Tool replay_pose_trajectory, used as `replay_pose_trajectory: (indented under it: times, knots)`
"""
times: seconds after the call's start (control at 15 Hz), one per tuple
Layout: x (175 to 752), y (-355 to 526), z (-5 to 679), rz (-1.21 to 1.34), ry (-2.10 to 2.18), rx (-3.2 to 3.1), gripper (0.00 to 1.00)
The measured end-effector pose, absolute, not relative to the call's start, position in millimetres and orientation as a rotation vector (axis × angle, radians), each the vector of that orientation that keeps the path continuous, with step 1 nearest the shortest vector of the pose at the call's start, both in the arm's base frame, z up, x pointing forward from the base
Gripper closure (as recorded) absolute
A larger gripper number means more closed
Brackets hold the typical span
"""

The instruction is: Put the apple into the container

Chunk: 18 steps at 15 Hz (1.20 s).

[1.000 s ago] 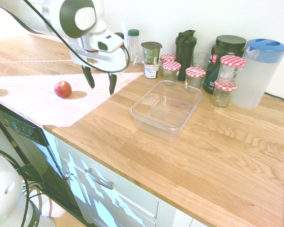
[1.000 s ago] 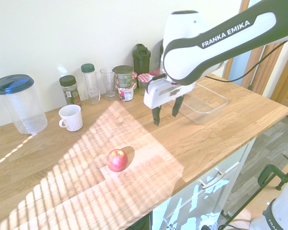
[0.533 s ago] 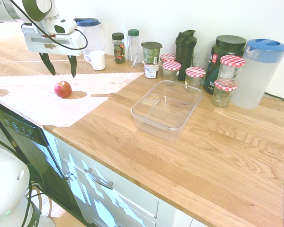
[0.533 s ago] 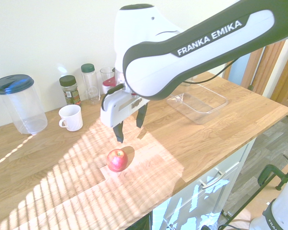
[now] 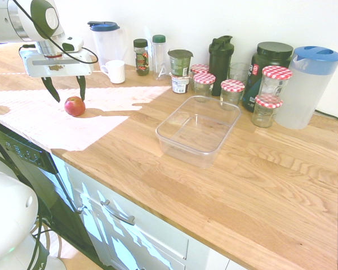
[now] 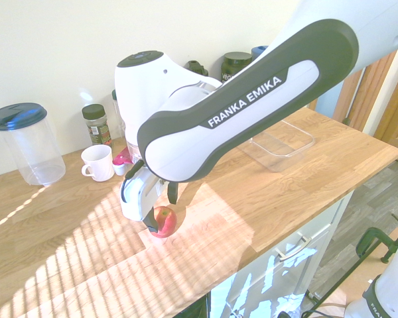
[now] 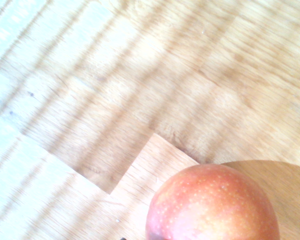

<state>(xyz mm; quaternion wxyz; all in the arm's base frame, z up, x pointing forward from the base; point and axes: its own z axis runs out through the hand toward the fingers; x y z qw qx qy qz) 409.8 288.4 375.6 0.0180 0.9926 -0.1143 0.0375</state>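
gripper [image 5: 66, 94] over apple [image 5: 74, 106], fingers spread wide, holding nothing | apple on worktop [image 5: 259, 185], between and just below fingertips, slightly off-centre | container [image 5: 198, 129] well apart, empty | next likely: lower, close

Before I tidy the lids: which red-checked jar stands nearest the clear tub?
The jar just behind the tub's far rim, in front of the black shaker bottle. The other four stand farther back or off toward the blue-lidded pitcher.
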Motion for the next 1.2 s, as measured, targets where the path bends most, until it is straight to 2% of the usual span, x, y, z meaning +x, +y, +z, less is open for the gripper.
replay_pose_trajectory:
  times: [0.27, 0.33, 1.2]
  knots:
    - [412.5, 289.7, 354.5, 0.098, -0.334, 3.079, 0.0]
    - [414.0, 290.4, 348.3, 0.104, -0.335, 3.088, 1.0]
    - [415.5, 290.8, 341.2, 0.102, -0.351, 3.093, 1.0]
